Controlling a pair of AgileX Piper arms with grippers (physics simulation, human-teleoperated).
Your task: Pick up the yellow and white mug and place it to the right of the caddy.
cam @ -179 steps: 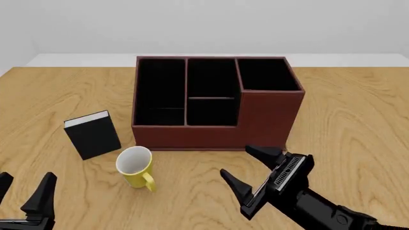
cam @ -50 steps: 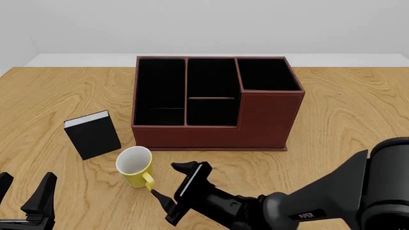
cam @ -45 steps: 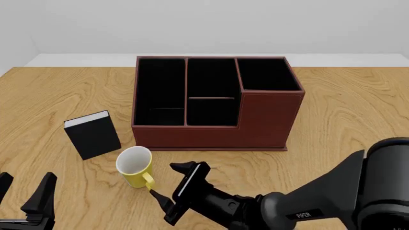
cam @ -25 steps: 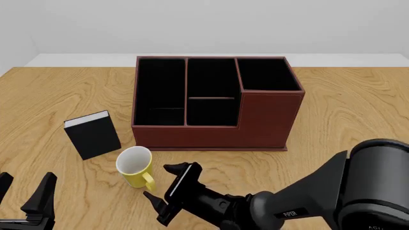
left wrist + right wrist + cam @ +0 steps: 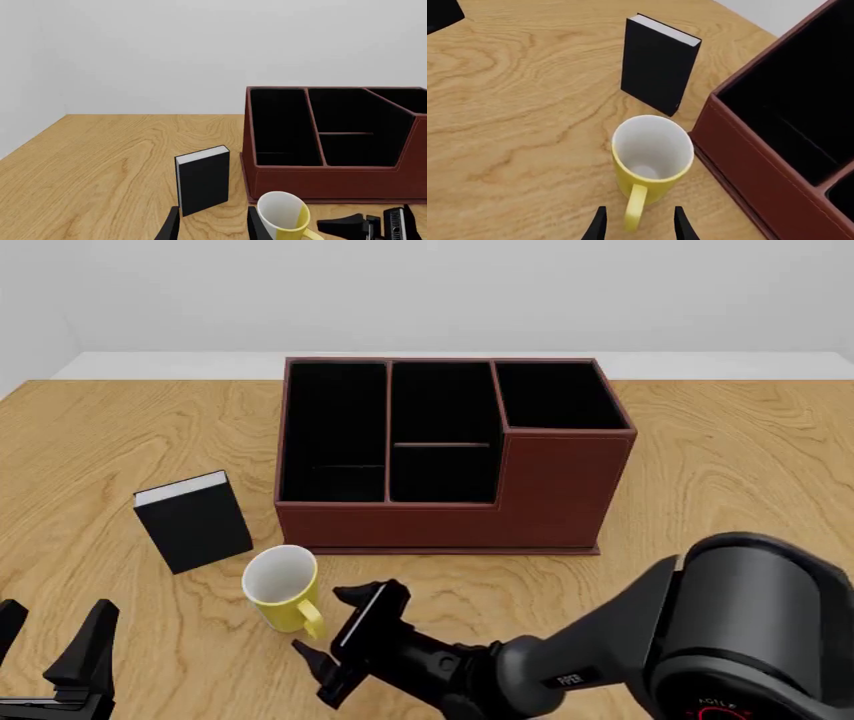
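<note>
1. Your right gripper [image 5: 331, 638] was spread wide and held nothing; its fingers flanked the handle of the mug [image 5: 282, 587], which stood upright just ahead.
2. The caddy [image 5: 441, 455] sat beyond the mug, off to the gripper's right.
3. The book [image 5: 195, 521] stood past the mug.
4. Your left gripper [image 5: 54, 650] was open and empty.

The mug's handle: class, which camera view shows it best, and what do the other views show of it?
The right wrist view: the handle points straight at the camera, whole, between the open right gripper fingers. The front view shows the handle small beside that gripper. The left wrist view catches only its top at the frame edge.
</note>
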